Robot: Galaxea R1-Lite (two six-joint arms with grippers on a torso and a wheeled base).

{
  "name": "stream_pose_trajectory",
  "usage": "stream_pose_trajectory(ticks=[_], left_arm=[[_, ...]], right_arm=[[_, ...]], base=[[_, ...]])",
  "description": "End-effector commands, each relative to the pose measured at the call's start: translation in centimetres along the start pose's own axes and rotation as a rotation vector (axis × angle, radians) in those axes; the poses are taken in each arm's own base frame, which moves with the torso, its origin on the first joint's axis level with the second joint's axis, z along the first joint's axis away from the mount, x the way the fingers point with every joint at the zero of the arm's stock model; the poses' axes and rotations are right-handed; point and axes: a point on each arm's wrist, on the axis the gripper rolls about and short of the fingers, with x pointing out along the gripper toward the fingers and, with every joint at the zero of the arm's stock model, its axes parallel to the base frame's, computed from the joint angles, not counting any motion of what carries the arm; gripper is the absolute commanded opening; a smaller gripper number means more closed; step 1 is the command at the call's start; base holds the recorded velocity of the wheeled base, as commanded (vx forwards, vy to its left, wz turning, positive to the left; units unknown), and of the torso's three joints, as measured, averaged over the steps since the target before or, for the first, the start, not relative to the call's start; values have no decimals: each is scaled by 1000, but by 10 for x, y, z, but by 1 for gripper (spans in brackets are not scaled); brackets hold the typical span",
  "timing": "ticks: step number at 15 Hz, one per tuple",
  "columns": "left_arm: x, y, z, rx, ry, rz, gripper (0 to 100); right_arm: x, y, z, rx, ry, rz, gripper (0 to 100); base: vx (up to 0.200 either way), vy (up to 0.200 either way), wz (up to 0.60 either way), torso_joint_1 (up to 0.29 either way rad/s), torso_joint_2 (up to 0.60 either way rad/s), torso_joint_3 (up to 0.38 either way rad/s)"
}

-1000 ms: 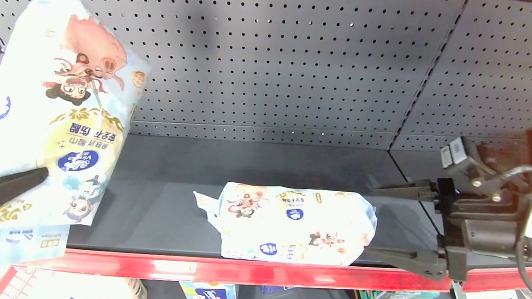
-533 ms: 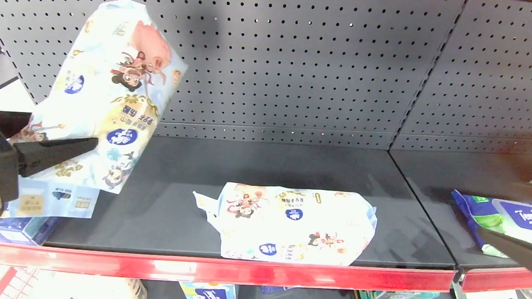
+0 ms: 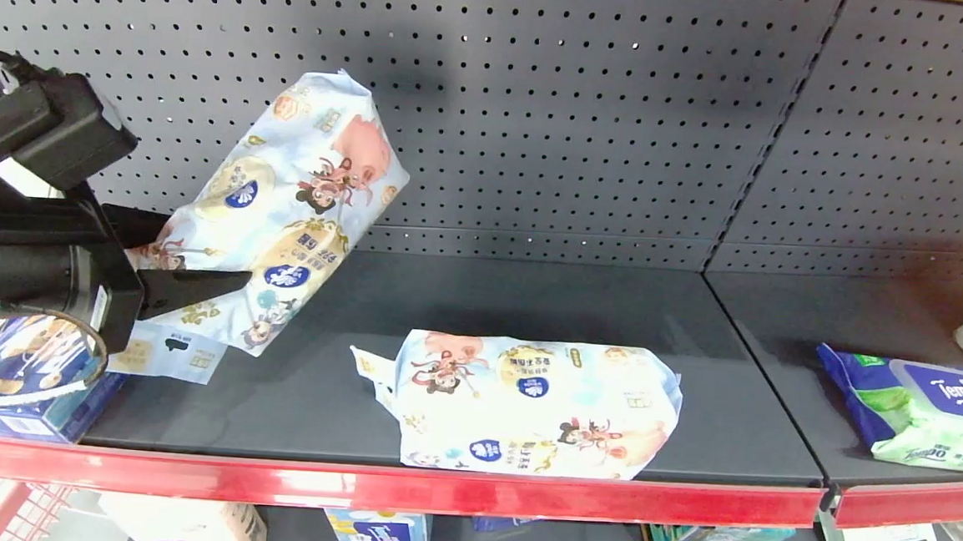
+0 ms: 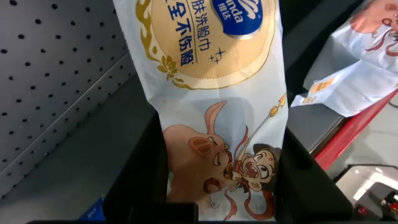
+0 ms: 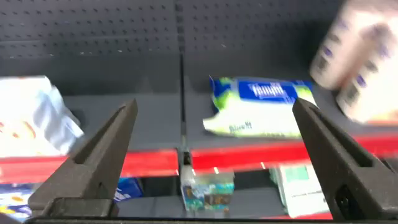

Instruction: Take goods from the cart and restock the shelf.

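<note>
While one tissue pack (image 3: 536, 408) lies flat on the shelf (image 3: 529, 307), holding a second pack (image 3: 293, 209) tilted over its left end, pinched in the left gripper (image 3: 198, 253). Spread wide and empty at the right gripper (image 5: 214, 106).

Grey shelf (image 3: 529, 307) with tissue pack (image 3: 536, 408), wipes (image 3: 924, 410)

tilted pack (image 3: 303, 184) in left gripper (image 3: 198, 255), second pack (image 3: 536, 408) flat on shelf (image 3: 530, 298)
</note>
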Motion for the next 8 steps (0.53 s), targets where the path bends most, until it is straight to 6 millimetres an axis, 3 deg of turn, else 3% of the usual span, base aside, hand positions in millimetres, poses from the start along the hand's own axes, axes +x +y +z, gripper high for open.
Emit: stream_pose_trajectory(ticks=[1,4,8], left_arm=[[14,5,-1,9,17,-27,0],[31,13,-1,47,33,-49,0],[68,18,17,136,8,-106,0]], right_arm=[[-25,5,-23,-27,-79,-28,100],[-29,6,-35,-50,-64,-31,100],[-30,6,-44,-51,-63,-42,100]], base=[[0,0,0,0,0,0],[0,0,0,0,0,0],[0,0,0,0,0,0]])
